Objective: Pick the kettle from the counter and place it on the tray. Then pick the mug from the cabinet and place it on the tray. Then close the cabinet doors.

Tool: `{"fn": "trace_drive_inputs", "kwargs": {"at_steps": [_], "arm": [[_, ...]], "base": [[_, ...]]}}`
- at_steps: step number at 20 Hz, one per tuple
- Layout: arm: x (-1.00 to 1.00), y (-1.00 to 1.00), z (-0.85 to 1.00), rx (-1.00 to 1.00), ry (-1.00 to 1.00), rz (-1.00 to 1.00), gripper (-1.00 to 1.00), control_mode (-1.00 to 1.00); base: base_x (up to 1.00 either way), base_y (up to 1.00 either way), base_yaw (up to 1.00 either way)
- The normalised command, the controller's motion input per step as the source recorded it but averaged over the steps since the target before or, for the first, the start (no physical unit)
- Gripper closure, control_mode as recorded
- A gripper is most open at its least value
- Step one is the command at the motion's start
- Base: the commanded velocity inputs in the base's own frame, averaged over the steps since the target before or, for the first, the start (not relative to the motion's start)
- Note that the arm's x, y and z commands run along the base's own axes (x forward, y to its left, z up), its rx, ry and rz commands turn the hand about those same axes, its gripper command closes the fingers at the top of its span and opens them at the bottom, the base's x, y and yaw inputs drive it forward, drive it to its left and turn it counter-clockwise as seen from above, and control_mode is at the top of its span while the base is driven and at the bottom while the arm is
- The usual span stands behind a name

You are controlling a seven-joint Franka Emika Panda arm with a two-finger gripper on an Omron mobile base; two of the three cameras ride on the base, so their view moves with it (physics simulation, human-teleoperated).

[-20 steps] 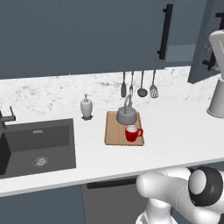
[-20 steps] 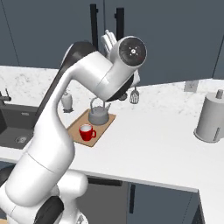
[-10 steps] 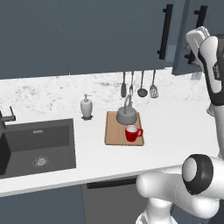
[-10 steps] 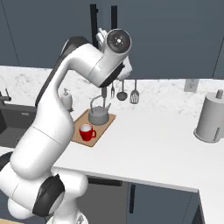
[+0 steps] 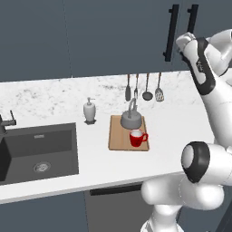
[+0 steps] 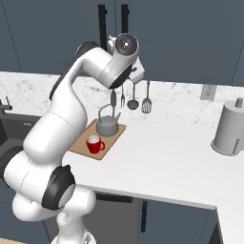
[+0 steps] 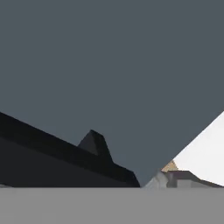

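Note:
The grey kettle [image 5: 131,119] [image 6: 107,125] and the red mug [image 5: 136,137] [image 6: 95,143] stand together on the wooden tray [image 5: 118,136] [image 6: 79,144] on the white counter [image 5: 54,102]. Both slate-blue cabinet doors [image 5: 136,31] [image 6: 157,33] lie flush and shut, their black bar handles [image 5: 171,32] [image 6: 101,21] side by side. My gripper [image 5: 184,42] is raised against the right door next to its handle [image 5: 192,20], open and holding nothing. The hand view sits very close to the door panel [image 7: 113,65], with a black bar handle [image 7: 52,151] running across the lower left.
A dark sink [image 5: 38,149] lies at the left with a white soap dispenser [image 5: 89,110] beside it. Utensils [image 5: 147,87] hang on the backsplash behind the tray. A grey cylindrical container [image 6: 231,127] stands on the counter far right.
The right cabinet door stood swung out a second ago and now lies shut. My arm swept left with it, up to the door front.

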Motion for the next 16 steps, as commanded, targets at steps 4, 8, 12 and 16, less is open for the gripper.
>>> {"fn": "trace_drive_inputs", "kwargs": {"at_steps": [4,8,12,16], "arm": [[0.76,-0.02,-0.20,-0.04,0.00,0.00,-1.00,-1.00],[0.64,-0.01,-0.14,-0.02,0.00,0.00,-1.00,-1.00],[0.35,0.00,-0.29,-0.10,0.00,-0.01,-1.00,-1.00],[0.04,-0.01,-0.01,0.00,0.01,-0.02,-1.00,-1.00]], "base": [[0.00,0.00,0.00],[0.00,0.00,0.00],[0.00,0.00,0.00],[0.00,0.00,0.00]]}}
